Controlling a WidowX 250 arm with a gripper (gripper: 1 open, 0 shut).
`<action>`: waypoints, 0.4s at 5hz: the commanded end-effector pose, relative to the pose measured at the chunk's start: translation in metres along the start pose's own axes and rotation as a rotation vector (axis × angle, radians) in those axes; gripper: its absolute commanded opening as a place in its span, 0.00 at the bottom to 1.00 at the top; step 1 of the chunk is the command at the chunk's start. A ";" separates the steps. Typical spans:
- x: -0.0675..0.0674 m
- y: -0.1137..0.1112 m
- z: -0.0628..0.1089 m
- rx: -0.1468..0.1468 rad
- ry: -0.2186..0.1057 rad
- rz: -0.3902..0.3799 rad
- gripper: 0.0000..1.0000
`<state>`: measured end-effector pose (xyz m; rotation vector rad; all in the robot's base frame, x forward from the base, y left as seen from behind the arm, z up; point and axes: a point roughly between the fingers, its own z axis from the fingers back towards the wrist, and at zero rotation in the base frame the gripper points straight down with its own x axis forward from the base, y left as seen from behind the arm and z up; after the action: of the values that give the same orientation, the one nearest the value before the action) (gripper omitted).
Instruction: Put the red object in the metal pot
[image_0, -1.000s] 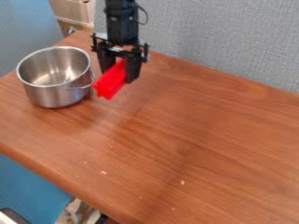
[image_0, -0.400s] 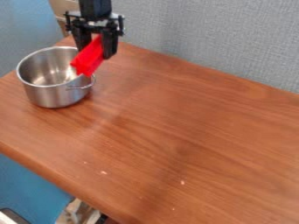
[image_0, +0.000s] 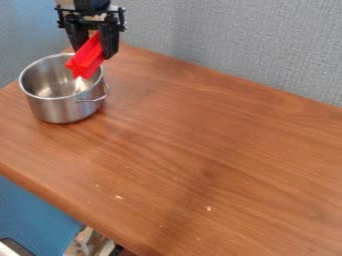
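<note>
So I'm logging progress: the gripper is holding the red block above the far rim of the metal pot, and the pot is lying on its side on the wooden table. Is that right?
Not quite. The metal pot is standing upright, its open mouth facing up, as the camera view shows. The rest holds: the gripper is holding the red block above the pot's far rim, on the wooden table.

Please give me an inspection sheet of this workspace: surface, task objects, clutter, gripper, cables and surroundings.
Surface: brown wooden table, a few small pale specks near the front edge.
Job's things: round shiny metal pot at the table's far left; bright red bar-shaped block, tilted, held in the air over the pot's far rim.
Clutter: nothing seen.
Grippers: black gripper, fingers shut on the red block.
Cables: nothing seen.
Surroundings: grey-blue textured wall behind; blue floor below the table.
</note>
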<state>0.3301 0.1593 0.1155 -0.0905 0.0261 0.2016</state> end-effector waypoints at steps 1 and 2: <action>0.002 0.014 0.035 0.035 -0.106 0.041 0.00; 0.000 0.024 0.033 0.043 -0.108 0.081 0.00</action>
<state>0.3234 0.1771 0.1162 -0.0737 0.0157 0.2716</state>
